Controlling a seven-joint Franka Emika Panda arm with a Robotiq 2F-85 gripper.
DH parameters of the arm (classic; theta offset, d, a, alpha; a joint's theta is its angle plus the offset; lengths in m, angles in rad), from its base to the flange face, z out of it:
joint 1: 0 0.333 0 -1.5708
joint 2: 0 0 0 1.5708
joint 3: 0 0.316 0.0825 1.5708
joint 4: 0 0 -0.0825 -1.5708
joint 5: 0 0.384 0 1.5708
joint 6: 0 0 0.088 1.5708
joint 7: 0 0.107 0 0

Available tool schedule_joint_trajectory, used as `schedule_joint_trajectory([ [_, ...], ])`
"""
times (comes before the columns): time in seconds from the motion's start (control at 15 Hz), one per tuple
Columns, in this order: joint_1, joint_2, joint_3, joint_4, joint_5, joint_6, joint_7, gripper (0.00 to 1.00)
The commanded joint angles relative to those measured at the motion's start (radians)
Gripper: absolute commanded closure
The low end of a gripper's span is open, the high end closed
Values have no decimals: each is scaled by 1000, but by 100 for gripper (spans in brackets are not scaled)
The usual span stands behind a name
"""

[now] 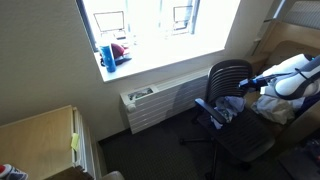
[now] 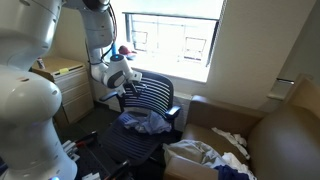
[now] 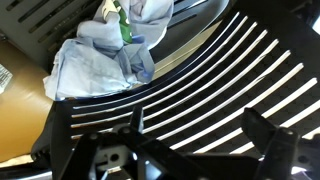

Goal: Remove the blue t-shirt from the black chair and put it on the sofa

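Gripper [image 2: 126, 91] just beside black chair [image 2: 155, 98] backrest

The dark floor [image 1: 150, 150] carries the black chair [image 1: 232, 85] on its splayed base, just beside the sofa [image 2: 285, 140]. A crumpled blue t-shirt [image 2: 147, 122] lies on the chair's seat.

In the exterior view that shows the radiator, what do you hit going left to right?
wooden cabinet → blue object on the window sill → radiator → black chair, blue t-shirt on its seat → robot arm
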Motion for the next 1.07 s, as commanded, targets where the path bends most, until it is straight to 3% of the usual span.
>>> schedule_joint_trajectory([
  [0.0, 156, 142, -172, 192, 132, 0, -18, 0],
  [0.07, 247, 189, -282, 256, 121, -5, 47, 0],
  [0.27, 206, 352, -249, 371, 252, 19, 136, 0],
  [0.33, 240, 410, -297, 437, 307, -17, 149, 0],
  [0.47, 203, 511, -288, 468, 348, -49, 203, 0],
  [0.53, 221, 410, -279, 392, 317, -25, 157, 0],
  [0.8, 194, 532, -273, 465, 366, -18, 163, 0],
  [1.0, 111, 523, -182, 478, 312, -65, 135, 0],
])
